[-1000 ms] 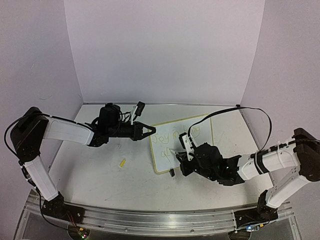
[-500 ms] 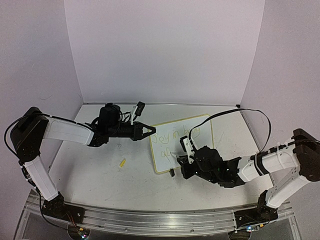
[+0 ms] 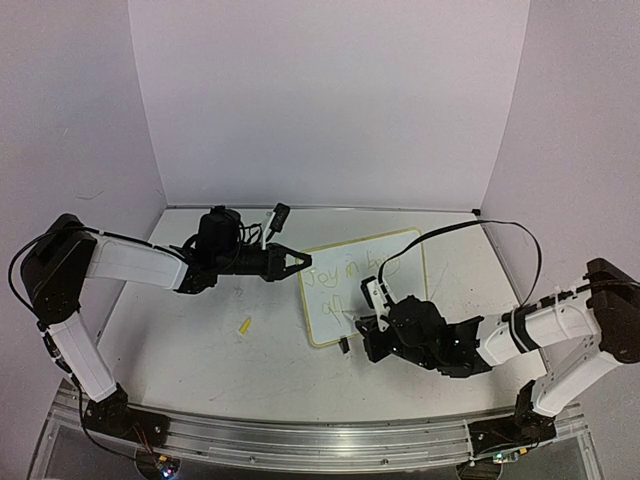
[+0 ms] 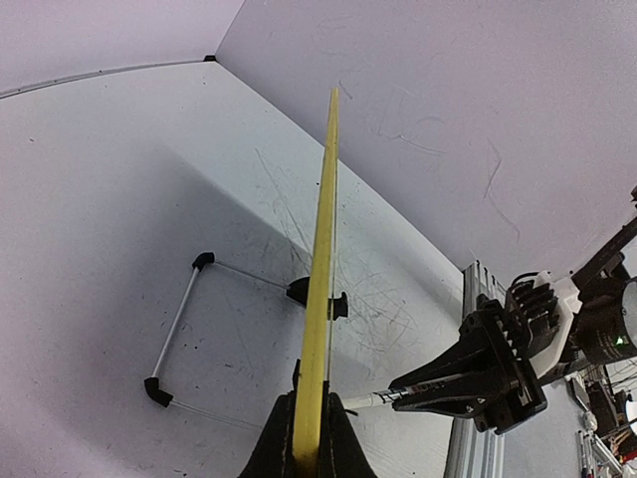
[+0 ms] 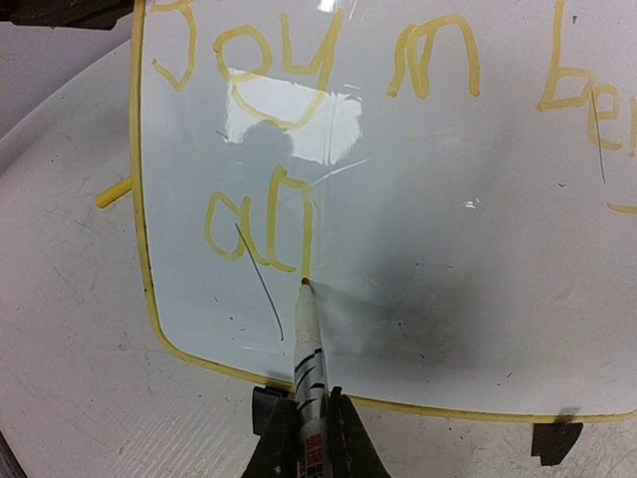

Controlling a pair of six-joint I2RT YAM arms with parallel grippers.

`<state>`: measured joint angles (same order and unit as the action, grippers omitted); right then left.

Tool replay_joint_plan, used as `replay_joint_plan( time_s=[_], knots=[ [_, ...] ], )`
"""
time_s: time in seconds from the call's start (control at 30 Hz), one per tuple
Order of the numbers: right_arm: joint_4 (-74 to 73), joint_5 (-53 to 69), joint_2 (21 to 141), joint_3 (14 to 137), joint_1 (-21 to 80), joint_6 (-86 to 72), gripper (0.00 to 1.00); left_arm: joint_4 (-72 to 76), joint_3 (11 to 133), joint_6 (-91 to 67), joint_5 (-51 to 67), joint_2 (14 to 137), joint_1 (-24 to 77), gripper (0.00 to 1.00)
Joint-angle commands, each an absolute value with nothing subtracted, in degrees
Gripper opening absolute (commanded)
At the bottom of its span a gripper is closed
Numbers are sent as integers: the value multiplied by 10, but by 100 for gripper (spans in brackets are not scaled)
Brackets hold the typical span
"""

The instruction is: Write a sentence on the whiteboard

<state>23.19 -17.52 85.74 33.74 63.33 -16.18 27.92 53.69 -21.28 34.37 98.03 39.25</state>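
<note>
White table [image 3: 200,350], plain pale walls on three sides

- Left gripper [image 3: 297,262]: fingers pressed onto the left edge of the whiteboard [image 3: 405,265], pinching it. In its wrist view the board [image 4: 324,229] is edge-on, with only the yellow rim visible, running up from between the fingers [image 4: 284,453]
- A thin wire stand [image 4: 179,321] with black ends sits on the table on one side of the board. Black clip feet [image 4: 317,296] are at the rim
- Right gripper [image 3: 360,322]: clamped on a thin white pen [image 5: 308,334] at the board's near-left corner
- The pen's yellow tip touches the board face [image 5: 448,279] at the bottom of the last stroke of line two
- The sentence [image 5: 418,60] is in yellow cursive: top line "Joy in be…", cut off at the right of the wrist view; second line has only what looks like "an" so far
- From the top camera the writing [image 3: 335,277] is on the left and upper part of the board, and the lower right is bare
- Two black feet [image 5: 553,439] are on the near rim, one just beside the pen
- A small yellow piece [image 3: 244,324] lies on the table left of the board, apart from it, and looks like a pen cap
</note>
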Motion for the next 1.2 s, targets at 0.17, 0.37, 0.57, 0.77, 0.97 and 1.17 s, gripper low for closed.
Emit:
replay_joint_plan(
  time_s=[0.17,0.37,0.57,0.77,0.97,1.17],
  knots=[
    [247,-202,827,358,631,-144,0,208,541,-175,266,979,389,0],
    [256,-209,846,373,627,-134,0,208,543,-175,267,980,389,0],
    [262,-208,850,379,623,-130,0,208,542,-174,266,980,389,0],
    [258,-210,856,374,618,-137,0,207,543,-173,267,982,389,0],
    [245,-204,863,365,619,-146,0,207,544,-172,267,981,389,0],
    [228,-206,862,358,618,-159,0,206,546,-173,267,982,389,0]
  ],
)
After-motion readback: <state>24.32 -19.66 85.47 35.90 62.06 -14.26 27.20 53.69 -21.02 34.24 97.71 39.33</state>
